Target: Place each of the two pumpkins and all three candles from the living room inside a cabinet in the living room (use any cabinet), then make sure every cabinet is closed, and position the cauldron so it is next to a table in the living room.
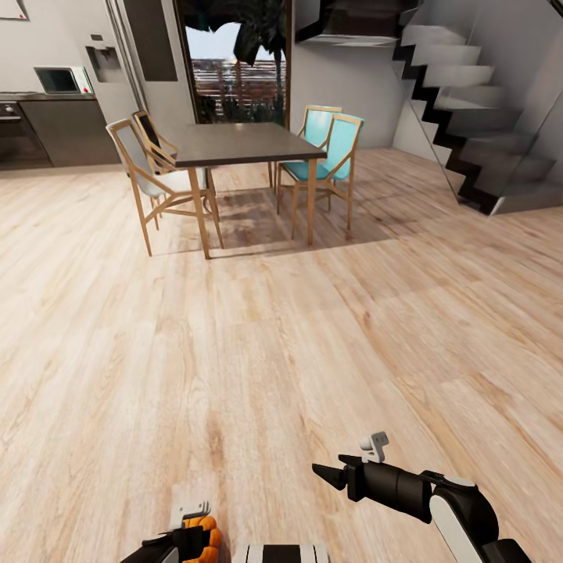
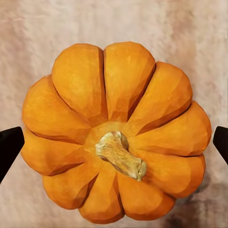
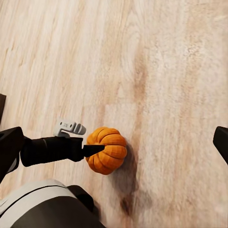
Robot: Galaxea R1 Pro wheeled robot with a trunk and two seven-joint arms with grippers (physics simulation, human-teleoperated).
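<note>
At the head view's lower left, the left claw is clamped on an orange ribbed pumpkin, carried low above the pale wood floor; the left wrist view shows one dark fingertip pressed to each side of the pumpkin. To the right, the right claw hangs over bare floor, fingers parted, gripping nothing.
</note>
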